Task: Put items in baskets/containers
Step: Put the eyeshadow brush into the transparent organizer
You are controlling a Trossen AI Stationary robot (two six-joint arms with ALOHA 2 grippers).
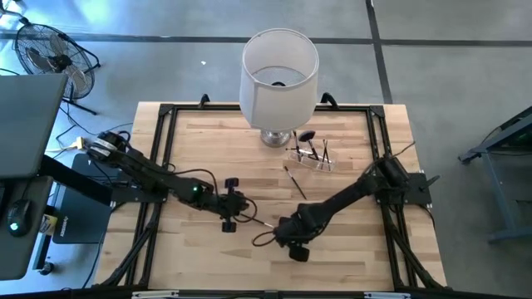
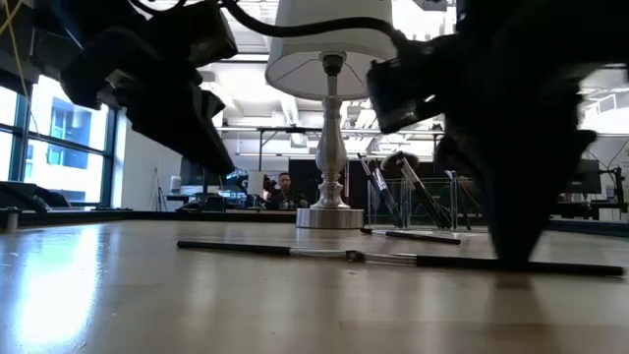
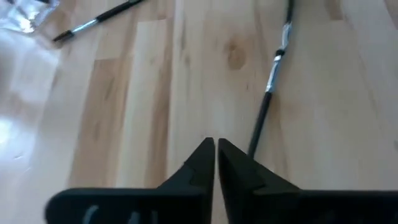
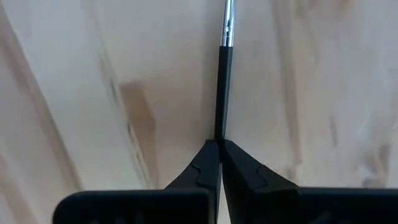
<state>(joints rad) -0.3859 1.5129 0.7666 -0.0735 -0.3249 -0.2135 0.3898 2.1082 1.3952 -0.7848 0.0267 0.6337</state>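
1. The wooden worktop [image 1: 208,266] carries a white lampshade [image 1: 279,76] on a silver base [image 1: 275,137] at its far edge.
2. The right end effector [image 1: 287,235] is at the near middle of the worktop, tips down on the wood. In the right wrist view its fingers [image 4: 200,171] are pressed together on the end of a thin brush handle [image 4: 222,87], black with a silver ferrule beyond.
3. The left end effector [image 1: 245,212] is just beside the right one. Its fingers [image 3: 200,163] are together with nothing between them, and the same slim brush [image 3: 268,99] lies just beside them.
4. The clear plastic holder [image 1: 309,158] sits beside the lamp base, with several dark brushes [image 1: 312,146] standing tilted in it, one fluffy-headed.
5. Another thin brush [image 1: 295,181] lies flat on the wood between the holder and the right arm.
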